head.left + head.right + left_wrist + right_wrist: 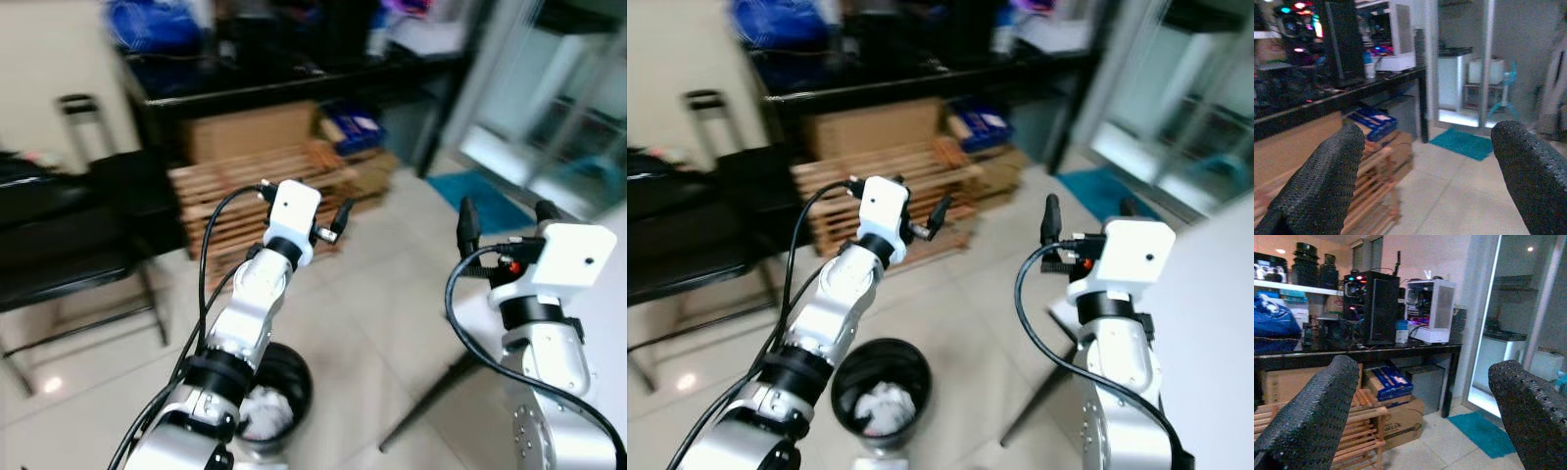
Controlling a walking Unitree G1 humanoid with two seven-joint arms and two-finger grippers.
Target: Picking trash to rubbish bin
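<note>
**Both arms raised, bin at our feet**

Silver arms come first, both held up in front of us. Our left gripper (1425, 186) is released, its two black fingers (1322, 186) spread wide with nothing between them. Our right gripper (1420, 416) is likewise spread and empty, raised over the tiled floor (392, 313).

Beyond them, a long black desk (1376, 352) runs along the far wall, with a black computer tower (1376, 308) and a white one (1432, 308) on top. Cardboard boxes (250, 132) and a wooden slatted rack (245, 191) sit under and before it. A black chair (69, 255) stands at our left, and a teal mat (485, 196) lies by the glass door.

Lower down, under our left arm, we see the black bin (884, 387) standing on the floor. Crumpled white trash (880, 406) lies inside it.
</note>
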